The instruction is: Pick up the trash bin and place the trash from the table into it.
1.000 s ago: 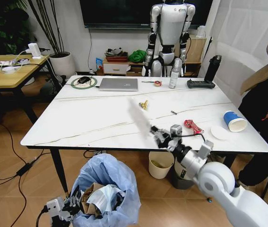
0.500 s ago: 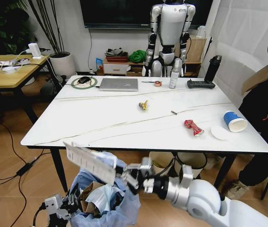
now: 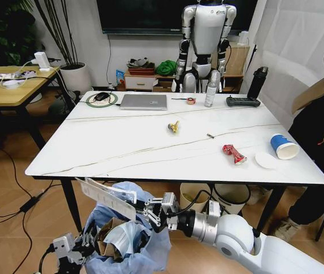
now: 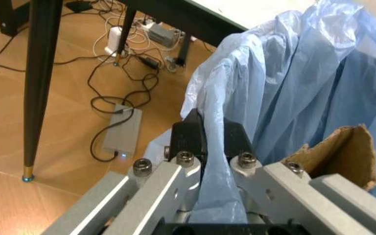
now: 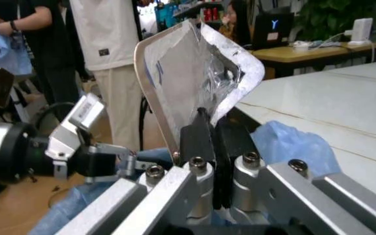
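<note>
Lower centre: my right gripper (image 3: 144, 211) clamps the plastic pack (image 3: 107, 197) over the bin (image 3: 128, 234) for dropping; left gripper (image 4: 211, 147) pinches the bag rim, steadying it.

Far side of the tabletop has a closed silver laptop (image 3: 143, 101), with a mouse on a round green-edged mat (image 3: 101, 98) just to its left. Right of the laptop there's a roll of tape (image 3: 191, 100), a clear bottle (image 3: 211, 89), a black remote-looking thing (image 3: 242, 101) and a tall black flask (image 3: 257, 83). A white humanoid robot (image 3: 206, 40) stands behind all that, under a wall TV (image 3: 144, 16). A wooden desk (image 3: 10, 85) sits off to the left, beside a white plant pot (image 3: 76, 77). Cables and a power brick (image 4: 121, 132) lie on the wood floor.
</note>
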{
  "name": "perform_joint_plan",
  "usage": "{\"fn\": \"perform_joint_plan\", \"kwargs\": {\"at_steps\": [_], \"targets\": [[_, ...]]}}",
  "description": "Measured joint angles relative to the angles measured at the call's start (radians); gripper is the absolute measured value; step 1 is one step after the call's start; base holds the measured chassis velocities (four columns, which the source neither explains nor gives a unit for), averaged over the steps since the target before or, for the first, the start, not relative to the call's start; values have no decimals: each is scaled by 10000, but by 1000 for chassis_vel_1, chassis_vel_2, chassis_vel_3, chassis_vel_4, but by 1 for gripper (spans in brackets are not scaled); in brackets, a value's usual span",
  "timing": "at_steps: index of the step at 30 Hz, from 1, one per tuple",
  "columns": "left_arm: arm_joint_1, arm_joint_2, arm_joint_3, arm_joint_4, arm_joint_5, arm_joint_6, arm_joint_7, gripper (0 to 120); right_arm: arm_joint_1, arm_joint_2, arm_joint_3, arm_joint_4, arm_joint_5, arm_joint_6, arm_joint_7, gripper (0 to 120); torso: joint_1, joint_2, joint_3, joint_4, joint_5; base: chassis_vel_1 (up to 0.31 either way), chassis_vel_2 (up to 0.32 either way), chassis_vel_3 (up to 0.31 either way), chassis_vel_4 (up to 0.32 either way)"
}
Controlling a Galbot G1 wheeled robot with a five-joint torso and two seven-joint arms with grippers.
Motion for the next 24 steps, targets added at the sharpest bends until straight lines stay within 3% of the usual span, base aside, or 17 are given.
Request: {"fn": "perform_joint_plan", "kwargs": {"at_steps": [24], "targets": [[9, 201, -345, -69, -225, 79, -59, 0, -893, -127, 640, 203, -661, 250, -83, 0, 0, -2, 0, 2, 0, 0, 0, 0, 0]]}}
